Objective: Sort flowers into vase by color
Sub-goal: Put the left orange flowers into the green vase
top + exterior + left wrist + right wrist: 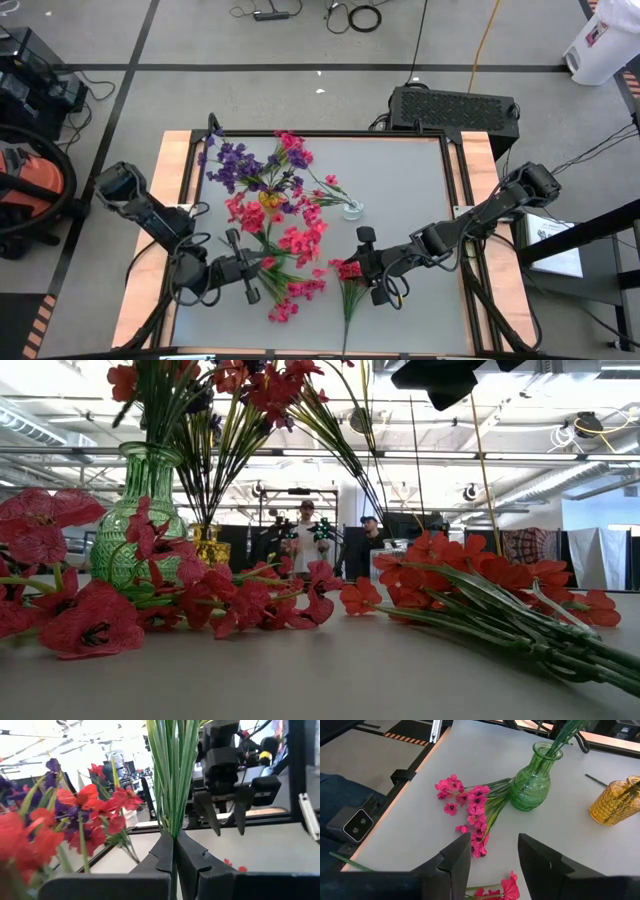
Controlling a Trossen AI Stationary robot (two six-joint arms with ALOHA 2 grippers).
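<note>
The flowers [275,215] are spread across the middle of the grey bench [410,180]: purple blossoms toward the upper left, pink-red ones in the centre, with more pink sprigs [470,807] lying flat beside the green vase [534,777] and an amber vase [615,800] near it. The left claw [173,851], lower left of centre in the high view, is clamped on a bunch of green stems [172,775]. The right claw [492,852], lower centre, stands half open over the bench, empty, above a loose pink sprig [347,285].
</note>
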